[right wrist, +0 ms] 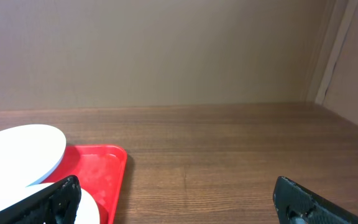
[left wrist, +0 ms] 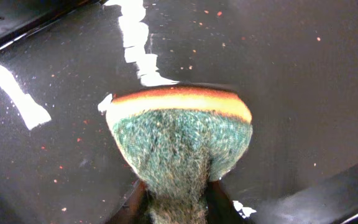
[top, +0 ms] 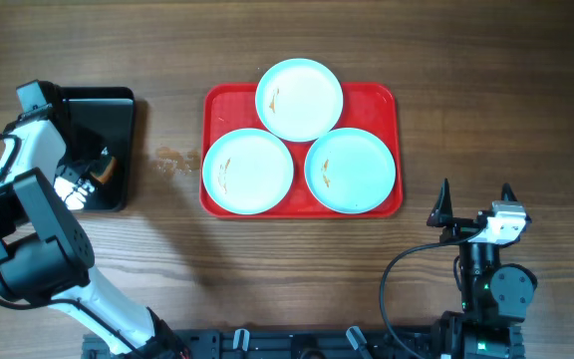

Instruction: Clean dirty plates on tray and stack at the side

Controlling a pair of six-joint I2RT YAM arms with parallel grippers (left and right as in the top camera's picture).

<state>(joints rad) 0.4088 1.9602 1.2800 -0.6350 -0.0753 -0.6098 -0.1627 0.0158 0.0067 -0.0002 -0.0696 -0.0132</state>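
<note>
Pinching sponge (left wrist: 179,130) in left jaws, squeezed narrow at the grip. Showing green scrub side to wrist camera, yellow layer toward floor of black tray (top: 118,105). Hanging low over that tray, far left on surface (top: 466,60). Holding right jaws spread wide and empty at front right, just short of red tray (top: 372,95). Counting three on red tray: rear plate (top: 299,98), front left plate (top: 248,171), front right plate (top: 350,170), with rear plate apparently riding on rims of both others. Spotting small orange smears on all three; nothing stacked at the side yet. Judging step as sponge pickup, wiping not begun. Needing a sideways carry to robot's right, well apart from left jaws, front left plate nearest. Leaving right jaws, closer to front right plate, likely for lifting and stacking.
</note>
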